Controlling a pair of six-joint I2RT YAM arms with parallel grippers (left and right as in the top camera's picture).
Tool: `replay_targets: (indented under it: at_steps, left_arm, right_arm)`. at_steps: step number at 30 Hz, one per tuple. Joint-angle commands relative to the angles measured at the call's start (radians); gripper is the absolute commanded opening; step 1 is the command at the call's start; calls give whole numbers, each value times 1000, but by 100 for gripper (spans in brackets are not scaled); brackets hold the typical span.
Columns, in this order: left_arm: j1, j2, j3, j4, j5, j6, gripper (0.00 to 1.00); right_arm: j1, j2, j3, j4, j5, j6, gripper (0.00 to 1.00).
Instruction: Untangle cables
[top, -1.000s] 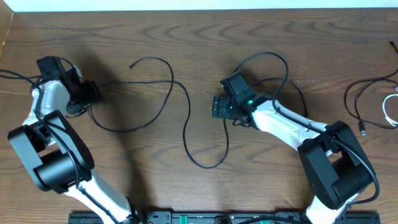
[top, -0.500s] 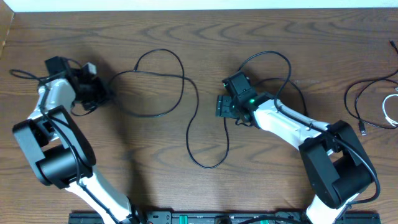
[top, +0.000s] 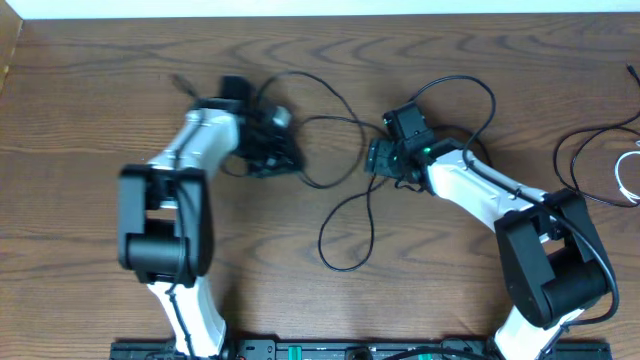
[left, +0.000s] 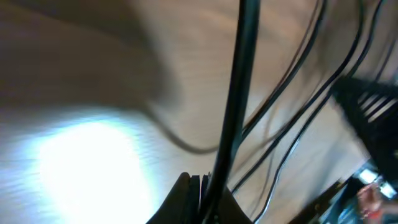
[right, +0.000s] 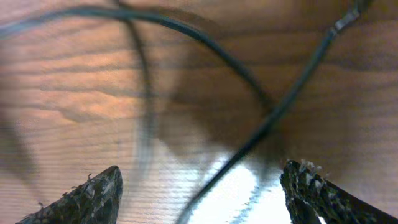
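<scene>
This looks like a robot lab, a room where people try out robots. Two robot arms work at a big brown wooden table (top: 80, 120). The left arm (top: 165, 210) and the right arm (top: 480, 195) are white and black. Both stand on a black rail (top: 300, 350) at the near edge of the table. A small green light (top: 428, 153) glows on the right arm. Thin black cables (top: 346, 268) lie in loops on the wood in the middle. Other cables (top: 583, 205) lie by the right edge. A white strip (top: 300, 8) runs along the far edge, but what it is cannot be told.
</scene>
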Motion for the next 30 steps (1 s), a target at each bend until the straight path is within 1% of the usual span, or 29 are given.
replay_targets:
  at_steps: [1,4,7,15,19,22,25,26,27,28,29,30]
  left_arm:
    - [-111,6,4,-27,-166,-23,7]
    - [-185,6,4,-61,-287,-23,8]
    - [-222,6,4,-96,-332,-23,7]
    - [-225,6,4,-196,-331,-23,8]
    - [-225,6,4,-258,-330,-23,7]
    - [-225,6,4,-272,-321,-22,8]
    - [-225,6,4,-273,-204,43,8]
    - [-225,6,4,-274,-111,90,8]
    - [-225,6,4,-275,-71,108,8]
    - [-225,6,4,-282,-4,140,8]
    - [-225,6,4,-288,14,145,8]
    - [-225,6,4,-294,23,148,8]
  right_arm:
    - [-35,4,-5,29,-124,-18,78]
    - [-58,4,-5,45,-189,-19,77]
    - [-66,4,-5,33,-185,-19,77]
    - [-40,10,-5,-17,-47,-19,77]
    - [-13,38,-5,-19,-39,-18,75]
    - [6,57,-5,-19,-19,-11,74]
    - [26,65,-5,-19,-15,-11,72]
    - [35,66,-5,-23,-10,-11,69]
    - [40,66,-5,-24,-3,-11,67]
    - [49,66,-5,-27,0,-11,56]
    - [53,66,-5,-31,0,-11,49]
    - [55,66,-5,-35,4,-11,37]
